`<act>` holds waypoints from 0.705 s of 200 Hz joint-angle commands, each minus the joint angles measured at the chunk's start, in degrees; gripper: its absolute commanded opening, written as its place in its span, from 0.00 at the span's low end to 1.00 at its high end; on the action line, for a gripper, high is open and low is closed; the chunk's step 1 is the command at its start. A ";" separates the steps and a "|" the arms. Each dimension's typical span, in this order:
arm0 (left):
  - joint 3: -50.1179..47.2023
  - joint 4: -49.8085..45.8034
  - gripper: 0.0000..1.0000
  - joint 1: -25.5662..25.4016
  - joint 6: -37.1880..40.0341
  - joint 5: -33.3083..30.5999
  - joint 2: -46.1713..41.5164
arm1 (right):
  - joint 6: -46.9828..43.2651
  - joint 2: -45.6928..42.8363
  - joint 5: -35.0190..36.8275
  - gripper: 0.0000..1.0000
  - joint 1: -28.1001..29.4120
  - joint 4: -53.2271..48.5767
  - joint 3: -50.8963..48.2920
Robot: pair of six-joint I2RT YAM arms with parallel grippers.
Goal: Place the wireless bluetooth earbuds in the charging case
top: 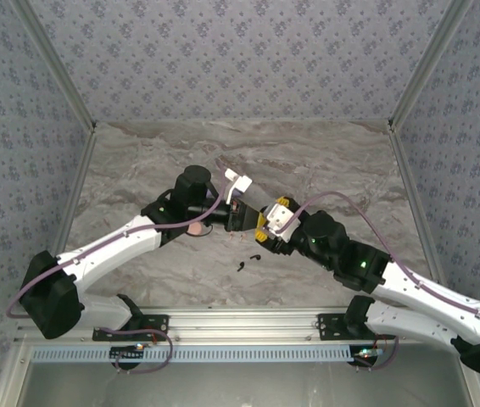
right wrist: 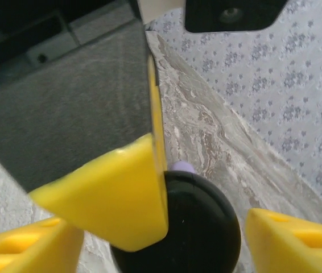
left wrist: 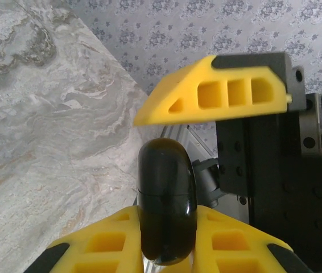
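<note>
Left wrist view has my left gripper (left wrist: 166, 220) pinched on the charging case (left wrist: 166, 170), a glossy black rounded shell held edge-on between the yellow pads, while my right gripper (right wrist: 161, 239) stands spread to either side of it, gripping nothing. From the top, black earbuds (top: 242, 266) lie on the marble table (top: 138, 161) just near of where the grippers meet (a lilac speck (right wrist: 181, 166) peeks over the case's far rim, too small to call). I judge the buds feather-light, hard and slick, apt to skitter, so I'd nip one gently across its stem.
</note>
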 commanded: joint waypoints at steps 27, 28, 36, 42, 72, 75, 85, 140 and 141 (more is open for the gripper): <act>-3.75 12.45 0.09 -0.34 1.28 -6.19 -1.64 | 6.50 -6.11 -14.31 1.00 -4.82 -6.20 1.93; -3.93 12.92 0.09 -0.37 1.39 -6.39 -1.71 | 6.82 -6.18 -14.48 1.00 -4.99 -6.29 1.97; -5.55 15.79 0.06 -0.39 2.06 -8.01 -2.21 | 9.35 -6.76 -16.51 1.00 -6.28 -7.08 2.15; -6.92 18.01 0.03 -0.39 2.55 -9.52 -2.55 | 11.14 -7.07 -18.03 1.00 -7.22 -7.31 2.27; -12.88 29.85 0.00 -0.55 6.72 -12.99 -3.96 | 22.27 -8.66 -22.13 1.00 -11.29 -4.49 1.04; -13.56 31.37 0.00 -0.61 7.03 -13.21 -4.10 | 23.38 -8.85 -22.30 1.00 -11.63 -3.99 0.86; -15.80 36.16 0.00 -0.71 7.85 -14.15 -4.41 | 26.54 -9.52 -23.17 1.00 -13.19 -2.49 -0.07; -22.59 47.76 0.00 -3.02 13.20 -15.86 -7.18 | 41.11 -9.94 -33.41 1.00 -23.46 10.80 -5.23; -22.62 47.76 0.00 -3.07 13.33 -15.84 -7.25 | 41.26 -9.81 -33.43 1.00 -23.54 10.78 -5.21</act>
